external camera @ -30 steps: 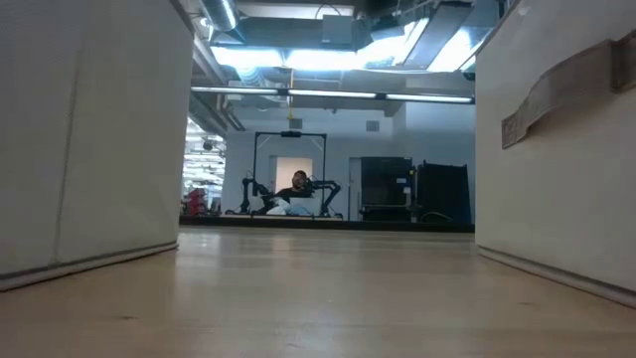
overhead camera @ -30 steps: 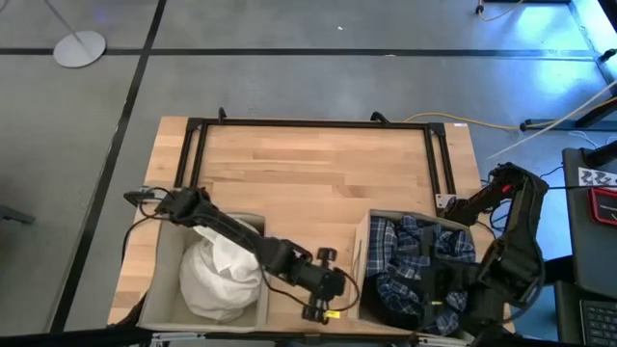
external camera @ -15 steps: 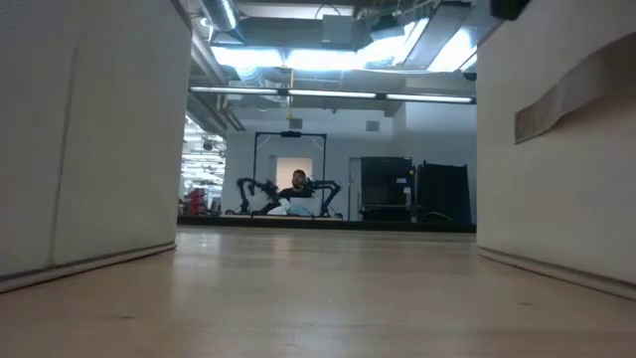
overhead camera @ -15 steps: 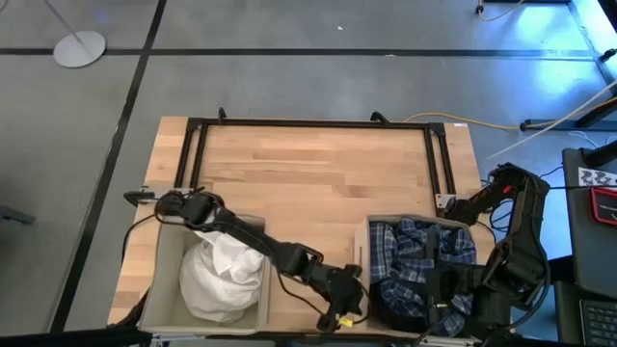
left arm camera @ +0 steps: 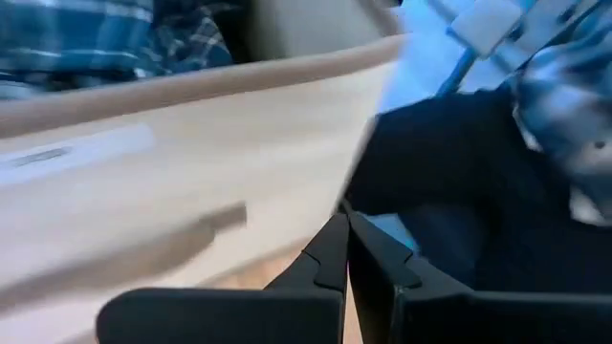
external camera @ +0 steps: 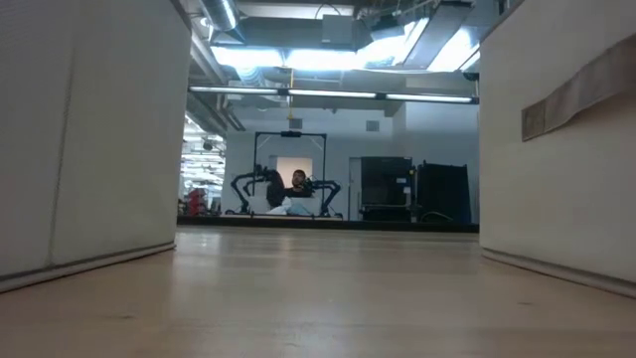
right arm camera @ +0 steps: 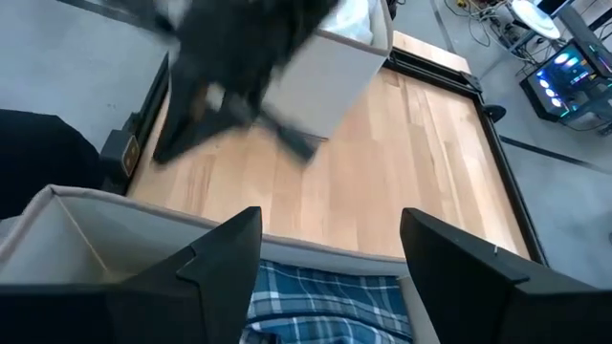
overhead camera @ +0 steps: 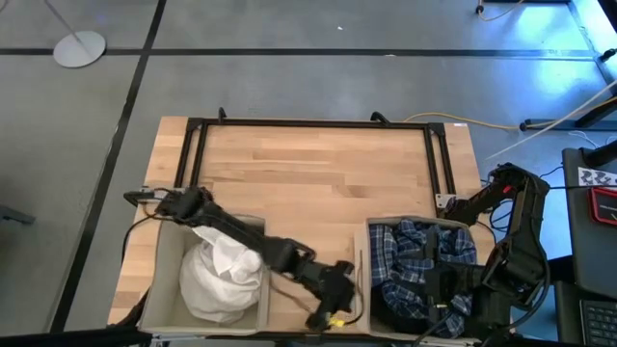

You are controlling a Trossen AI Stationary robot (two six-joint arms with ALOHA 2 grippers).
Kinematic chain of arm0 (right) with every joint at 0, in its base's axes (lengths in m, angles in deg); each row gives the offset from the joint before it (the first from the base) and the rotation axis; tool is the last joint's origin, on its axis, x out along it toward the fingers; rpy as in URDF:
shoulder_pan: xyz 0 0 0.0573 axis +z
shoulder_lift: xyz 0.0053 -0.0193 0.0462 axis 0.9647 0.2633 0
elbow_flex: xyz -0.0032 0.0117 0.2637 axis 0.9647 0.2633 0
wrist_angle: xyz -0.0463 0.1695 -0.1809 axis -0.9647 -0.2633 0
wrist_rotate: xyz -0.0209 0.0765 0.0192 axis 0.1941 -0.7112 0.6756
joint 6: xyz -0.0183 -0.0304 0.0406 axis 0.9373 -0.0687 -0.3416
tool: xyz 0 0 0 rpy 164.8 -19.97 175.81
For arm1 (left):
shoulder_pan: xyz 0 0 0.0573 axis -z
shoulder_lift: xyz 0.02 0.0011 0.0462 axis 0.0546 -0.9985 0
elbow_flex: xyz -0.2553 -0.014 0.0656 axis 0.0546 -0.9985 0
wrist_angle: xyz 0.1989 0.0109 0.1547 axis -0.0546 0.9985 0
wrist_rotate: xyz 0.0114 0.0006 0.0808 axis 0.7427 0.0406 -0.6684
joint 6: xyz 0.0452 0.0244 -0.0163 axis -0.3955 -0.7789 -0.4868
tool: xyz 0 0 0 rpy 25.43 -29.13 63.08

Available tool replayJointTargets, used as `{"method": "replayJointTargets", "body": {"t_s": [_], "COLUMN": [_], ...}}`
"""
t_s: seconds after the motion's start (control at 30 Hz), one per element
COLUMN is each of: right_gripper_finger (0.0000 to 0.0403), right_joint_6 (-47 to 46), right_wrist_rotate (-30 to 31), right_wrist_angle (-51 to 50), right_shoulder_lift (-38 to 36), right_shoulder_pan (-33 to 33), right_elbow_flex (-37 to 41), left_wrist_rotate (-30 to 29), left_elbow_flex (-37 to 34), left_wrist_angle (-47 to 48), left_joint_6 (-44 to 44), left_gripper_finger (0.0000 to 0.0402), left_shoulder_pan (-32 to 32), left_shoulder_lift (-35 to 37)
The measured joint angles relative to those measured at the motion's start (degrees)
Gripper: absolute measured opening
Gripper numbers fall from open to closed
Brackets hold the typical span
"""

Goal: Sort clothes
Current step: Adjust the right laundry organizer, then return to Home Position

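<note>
Nowhere legible writing — plaid shirt (overhead camera: 416,255) boxed.

From above, I see the table (overhead camera: 318,173) evenly lit, with soft, short shadows beneath my arms. A blue glow falls across the floor at the upper right corner. In the low view, ceiling lights (external camera: 328,55) glare brightly; the near box walls (external camera: 89,129) are dim and out of focus. My left wrist view is strongly motion-blurred. In my right wrist view, my left arm (right arm camera: 239,67) smears into a dark blur, while the wood stays sharp.
</note>
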Motion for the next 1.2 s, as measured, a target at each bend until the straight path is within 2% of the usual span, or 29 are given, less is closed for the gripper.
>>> {"method": "replayJointTargets", "body": {"t_s": [0.13,0.27,0.43,0.57,0.77,0.87,0.93,1.03,1.2], "right_gripper_finger": [0.0253,0.0253,0.0238,0.0187,0.0075,0.0023,0.0006,0.0017,0.0020], "right_joint_6": [0.1,0.2,2.5,8.8,18.6,24.5,27.9,32.5,42.1], "right_wrist_rotate": [0.0,1.2,2.6,-0.5,-4.3,-9.1,-14.5,-20.6,-35.0], "right_wrist_angle": [0.6,-0.7,-4.3,-4.3,-3.1,2.3,7.5,16.8,36.3], "right_shoulder_lift": [0.1,0.1,-0.8,-2.3,-7.1,-11.3,-15.2,-22.0,-32.5], "right_shoulder_pan": [0.0,-1.2,-6.2,-12.8,-23.6,-29.3,-33.3,-38.5,-49.4], "right_elbow_flex": [0.0,0.0,0.0,0.0,0.0,2.6,6.6,16.2,30.6], "left_wrist_rotate": [-9.4,-17.0,-18.8,-19.0,-17.8,-16.0,-15.8,-15.6,-14.3], "left_elbow_flex": [0.1,0.0,0.0,0.0,0.0,0.0,-0.1,-4.2,-19.0], "left_wrist_angle": [9.4,14.2,16.5,19.2,23.9,25.7,27.8,26.7,16.2], "left_joint_6": [-0.4,-3.5,-6.6,-8.3,-9.2,-9.1,-8.4,-8.8,-9.5], "left_gripper_finger": [0.0001,0.0001,0.0001,0.0001,0.0001,0.0001,0.0001,0.0001,0.0001], "left_shoulder_pan": [2.3,3.4,1.3,-2.4,-7.6,-10.3,-11.6,-12.9,-17.3], "left_shoulder_lift": [5.6,10.6,15.2,17.0,20.1,21.6,22.7,26.0,36.6]}}
